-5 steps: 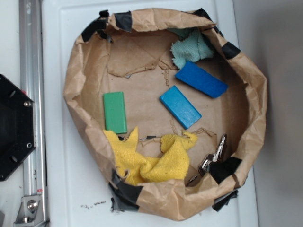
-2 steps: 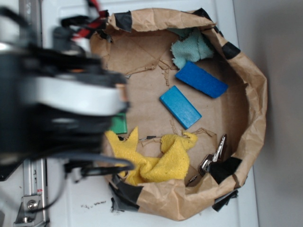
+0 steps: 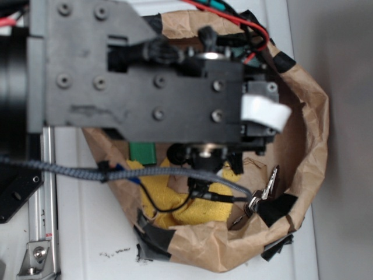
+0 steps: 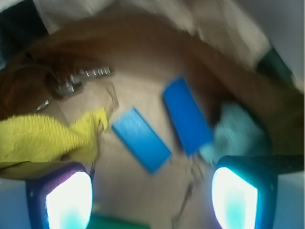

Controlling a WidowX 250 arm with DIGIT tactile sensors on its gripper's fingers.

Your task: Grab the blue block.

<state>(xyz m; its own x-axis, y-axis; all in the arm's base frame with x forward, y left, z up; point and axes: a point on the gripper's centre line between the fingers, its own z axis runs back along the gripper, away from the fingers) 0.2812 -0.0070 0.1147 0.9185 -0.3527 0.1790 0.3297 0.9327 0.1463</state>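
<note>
In the wrist view the blue block (image 4: 141,139), flat and sky-blue, lies on the brown paper floor of the bag, just ahead of my gripper (image 4: 151,198). The jaws are wide apart with nothing between them; the left fingertip (image 4: 66,198) and the right fingertip (image 4: 236,195) frame the bare paper below the block. A darker royal-blue block (image 4: 187,116) lies right of it. A green block (image 4: 114,223) shows at the bottom edge. In the exterior view my arm (image 3: 145,76) hides both blue blocks.
The crumpled paper bag wall (image 3: 309,116) rings the area. A yellow cloth (image 4: 43,138) lies to the left, also seen in the exterior view (image 3: 192,210). Keys (image 4: 76,81) lie beyond it. A teal cloth (image 4: 236,131) sits right of the dark block. The green block (image 3: 143,153) peeks out under the arm.
The arm has swept in from the left and now hangs over the middle of the bag, covering both blue blocks in the exterior view. The objects have not moved.
</note>
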